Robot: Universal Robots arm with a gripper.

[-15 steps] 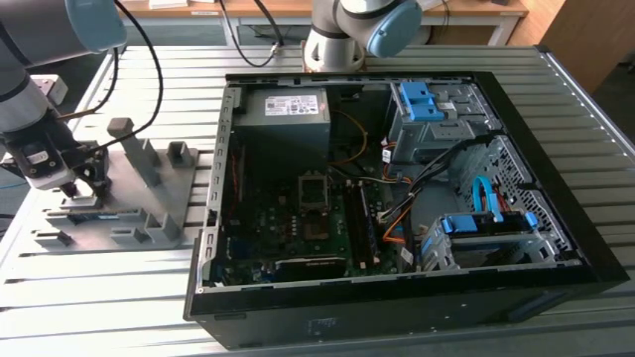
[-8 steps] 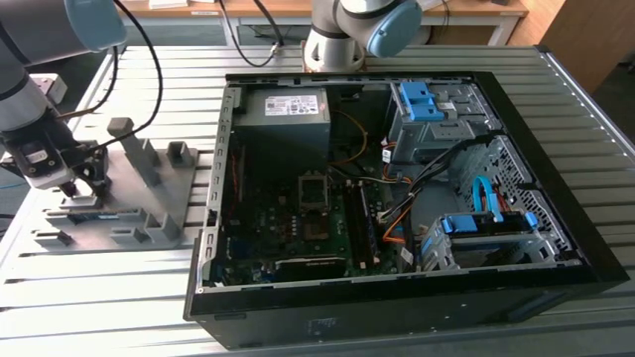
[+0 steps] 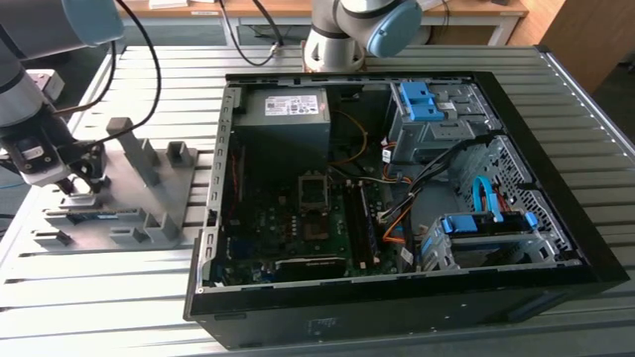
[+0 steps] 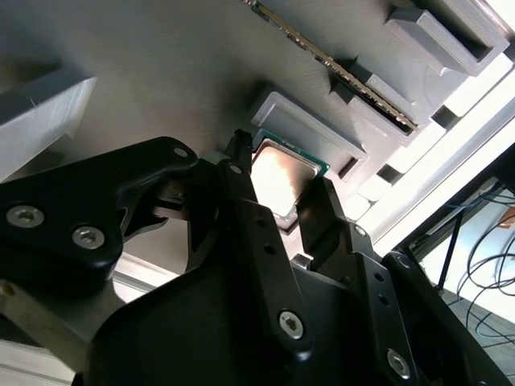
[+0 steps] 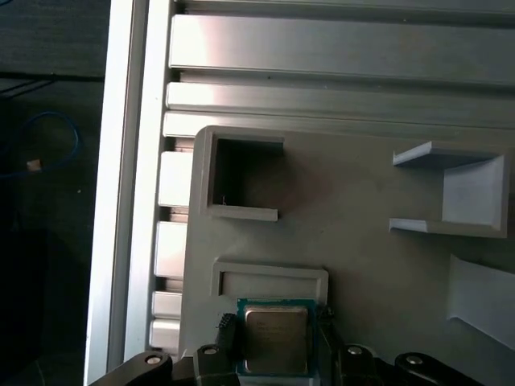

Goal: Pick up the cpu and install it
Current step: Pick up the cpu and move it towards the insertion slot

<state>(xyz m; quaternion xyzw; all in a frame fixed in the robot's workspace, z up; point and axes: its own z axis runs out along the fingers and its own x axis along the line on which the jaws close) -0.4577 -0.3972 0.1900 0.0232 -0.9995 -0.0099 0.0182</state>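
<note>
The cpu (image 5: 276,342), a small square chip with a pale metal top and a green rim, sits at a raised pocket of the grey fixture plate (image 3: 139,201) at the exterior view's left. My gripper (image 3: 79,186) is down over that plate. In both wrist views its two black fingers (image 4: 239,173) press against opposite edges of the cpu (image 4: 278,175), so the gripper (image 4: 279,186) is shut on it. I cannot tell whether the chip rests on the plate or is lifted. The dark socket (image 3: 312,190) lies on the board inside the open computer case (image 3: 555,223).
A long memory stick (image 4: 338,68) stands in a slot of the fixture plate close to the cpu. Upright grey holders (image 3: 129,145) rise from the plate beside the gripper. Inside the case are a grey power-supply box (image 3: 288,115), blue drive brackets (image 3: 421,100) and loose cables.
</note>
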